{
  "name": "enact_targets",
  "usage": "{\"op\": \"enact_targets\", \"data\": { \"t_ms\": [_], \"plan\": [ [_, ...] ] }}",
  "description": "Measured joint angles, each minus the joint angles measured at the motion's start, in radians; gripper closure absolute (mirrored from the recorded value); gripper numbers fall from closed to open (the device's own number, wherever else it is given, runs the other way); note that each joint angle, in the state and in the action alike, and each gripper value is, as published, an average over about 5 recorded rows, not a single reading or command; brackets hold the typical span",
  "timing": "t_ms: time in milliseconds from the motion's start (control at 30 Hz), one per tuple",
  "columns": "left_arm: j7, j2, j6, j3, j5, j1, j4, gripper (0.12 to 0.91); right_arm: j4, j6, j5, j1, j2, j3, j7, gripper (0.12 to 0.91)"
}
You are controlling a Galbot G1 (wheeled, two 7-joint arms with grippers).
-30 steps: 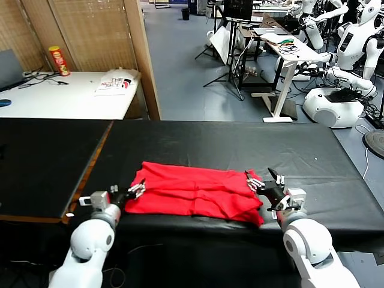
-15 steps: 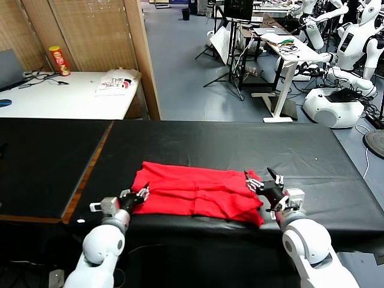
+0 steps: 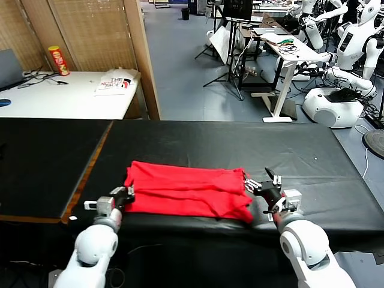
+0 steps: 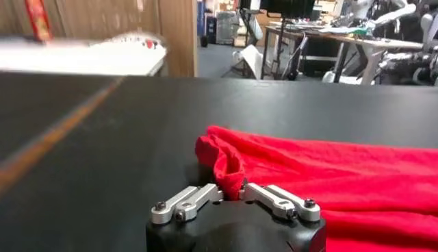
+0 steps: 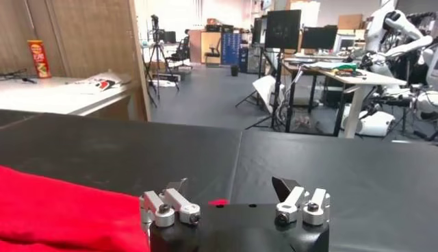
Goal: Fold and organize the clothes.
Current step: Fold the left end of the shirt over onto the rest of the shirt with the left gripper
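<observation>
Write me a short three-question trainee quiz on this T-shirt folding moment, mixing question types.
1. True or false: the left claw is shut on the red T-shirt.
2. Which claw stands open? A) left B) right C) both
3. Fill in: the T-shirt lies on the ____ table.

Key:
1. True; it pinches the shirt's left edge.
2. B; the right claw stands open at the shirt's right end.
3. Black.

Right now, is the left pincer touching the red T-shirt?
Touching. The left wrist view shows the left pincer shut on the red T-shirt, pinching its left edge.
</observation>
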Motion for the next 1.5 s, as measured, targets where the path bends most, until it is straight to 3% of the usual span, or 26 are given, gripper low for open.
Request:
{"op": "enact_targets", "data": {
  "t_ms": [167,267,367,600,767,1033,1500],
  "plan": [
    [0.002,0.146,-0.013,-0.043,-0.008,0.008,0.016,0.871,-0.001,0.002,-0.015,-0.004,0.02,-0.01,-0.001,0.227],
    [-0.01,0.196,0.015,-0.051,-0.059,0.019,-0.006,0.871,0.0,0.002,-0.024,-0.01,0.031,-0.011,-0.001,0.227],
    [-0.033,0.198,0.06,-0.04,-0.118,0.031,-0.054,0.871,0.006,0.002,-0.028,-0.018,0.034,-0.006,0.0,0.227],
    [-0.105,0.111,0.172,0.075,-0.295,0.03,-0.211,0.871,0.024,0.006,-0.037,-0.046,0.036,0.025,0.002,0.227],
    [-0.141,0.033,0.207,0.175,-0.412,-0.012,-0.256,0.871,0.039,0.007,-0.04,-0.071,0.041,0.05,0.002,0.227],
    [-0.144,-0.09,0.206,0.271,-0.418,-0.074,-0.221,0.871,0.047,0.007,-0.042,-0.09,0.046,0.072,0.002,0.227],
    [-0.139,-0.202,0.167,0.283,-0.333,-0.096,-0.143,0.871,0.036,0.007,-0.054,-0.087,0.063,0.06,0.001,0.227]
  ]
}}
